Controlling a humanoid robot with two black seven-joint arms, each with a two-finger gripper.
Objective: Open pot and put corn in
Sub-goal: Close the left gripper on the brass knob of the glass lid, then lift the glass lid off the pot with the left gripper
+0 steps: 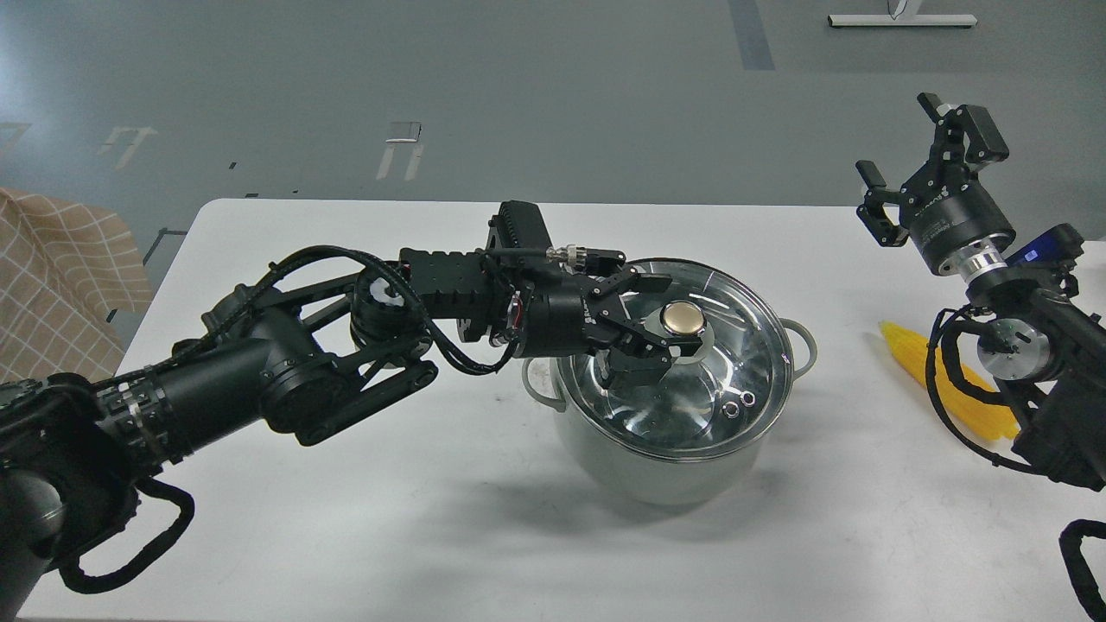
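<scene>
- Here the pot [670, 462] stands mid-table, its glass lid [734, 345] seated level on the rim, so the opening step looks not yet done
- The gold knob [681, 318] sits at the lid's centre, the only handhold, which is likely why the left gripper [661, 339] reaches in sideways; its fingers lie on either side of the knob, whether pinching or just around it I cannot tell
- The corn [955, 380] lies on the white table [432, 536] right of the pot, partly behind the right arm
- The right gripper [929, 164] hangs raised above the corn, well apart, fingers spread and empty, presumably waiting
</scene>
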